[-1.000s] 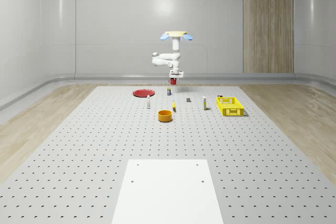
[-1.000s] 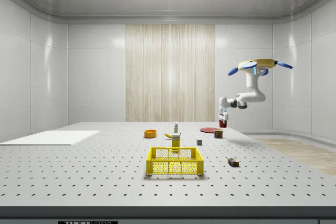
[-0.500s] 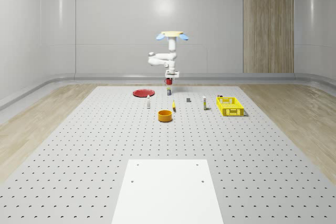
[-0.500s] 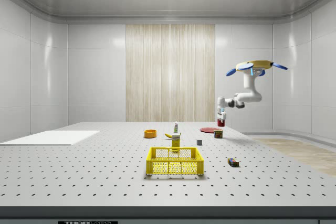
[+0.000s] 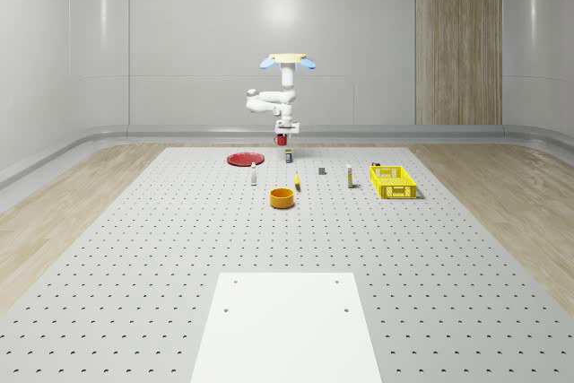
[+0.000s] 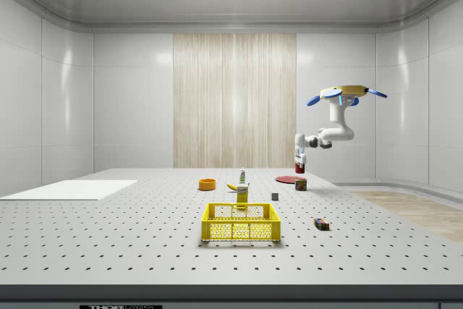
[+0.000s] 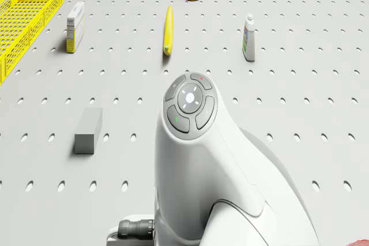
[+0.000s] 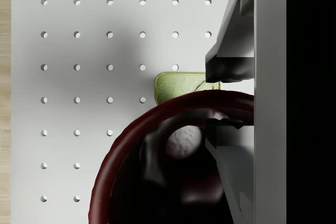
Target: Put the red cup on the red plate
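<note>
We see a large grey perforated surface [image 5: 134, 248] carrying every object, with a flat white rectangular panel [image 5: 285, 327] lying at its near end in the whole-scene view. Above the far end hovers the quadrotor drone [image 5: 283, 60], its white jointed arm [image 5: 269, 103] folded downward, over the area between the flat round red plate [image 5: 244, 159] and a small can [image 5: 288, 157]. A yellow plastic lattice crate [image 5: 393, 181] rests toward the whole-scene view's right. The round orange bowl [image 5: 282, 197] sits nearer the camera, with a yellow banana [image 7: 168, 38], a white squeeze bottle [image 7: 248, 38], a small upright carton [image 7: 74, 26] and a grey block [image 7: 88, 130] around it. The end effector [image 5: 283, 133] is clamped on the glossy red cup [image 5: 282, 140], held in the air just to the right of the plate in the whole-scene view. In the wrist view, one finger [image 8: 231, 129] reaches inside the cup's rim, above the can's green lid [image 8: 178, 85].
</note>
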Controlling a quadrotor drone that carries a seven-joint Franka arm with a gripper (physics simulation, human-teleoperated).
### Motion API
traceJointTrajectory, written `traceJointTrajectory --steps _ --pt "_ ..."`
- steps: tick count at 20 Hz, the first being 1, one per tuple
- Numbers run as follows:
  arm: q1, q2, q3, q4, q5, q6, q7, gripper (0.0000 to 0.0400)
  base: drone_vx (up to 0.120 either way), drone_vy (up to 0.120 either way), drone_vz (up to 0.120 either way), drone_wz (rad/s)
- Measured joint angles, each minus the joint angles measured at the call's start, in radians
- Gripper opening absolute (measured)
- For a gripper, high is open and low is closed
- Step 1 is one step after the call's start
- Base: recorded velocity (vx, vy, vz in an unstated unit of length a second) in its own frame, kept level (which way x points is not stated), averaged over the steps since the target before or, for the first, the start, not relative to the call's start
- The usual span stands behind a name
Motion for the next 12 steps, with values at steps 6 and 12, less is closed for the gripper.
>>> traceJointTrajectory --steps 6,12 --pt "-0.002 -0.006 0.001 0.000 0.003 0.006 0.001 0.0099 0.040 -0.120 0.000 0.000" --pt "-0.003 -0.012 0.001 0.001 0.005 0.011 0.002 0.0099 0.000 -0.120 0.000 0.000"
